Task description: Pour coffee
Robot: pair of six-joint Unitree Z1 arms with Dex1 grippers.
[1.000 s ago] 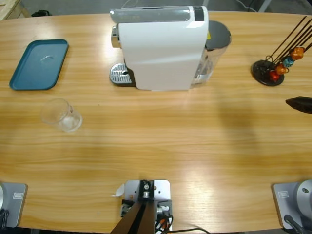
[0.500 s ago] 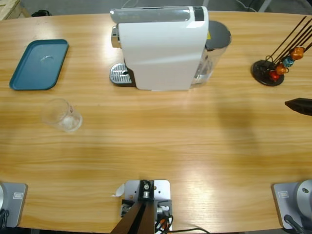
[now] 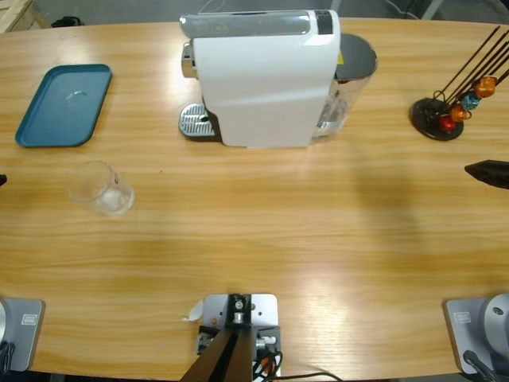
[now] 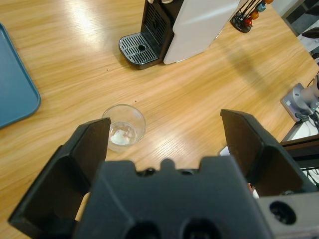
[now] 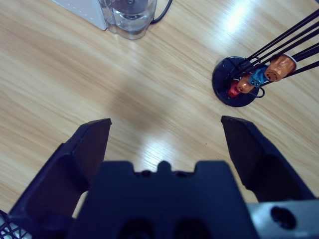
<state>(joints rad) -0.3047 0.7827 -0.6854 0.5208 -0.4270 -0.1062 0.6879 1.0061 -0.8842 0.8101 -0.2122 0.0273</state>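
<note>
We find no coffee yet: the glass tumbler (image 4: 123,131) stands empty on the tabletop (image 3: 318,223), away from the machine's drip tray (image 4: 141,49). The left end effector (image 4: 164,142) gapes above it, ready to grasp; the right end effector (image 5: 164,134) idles open.

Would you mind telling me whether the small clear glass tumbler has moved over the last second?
No. The small clear glass tumbler sits at the same spot below the blue tray.
</note>
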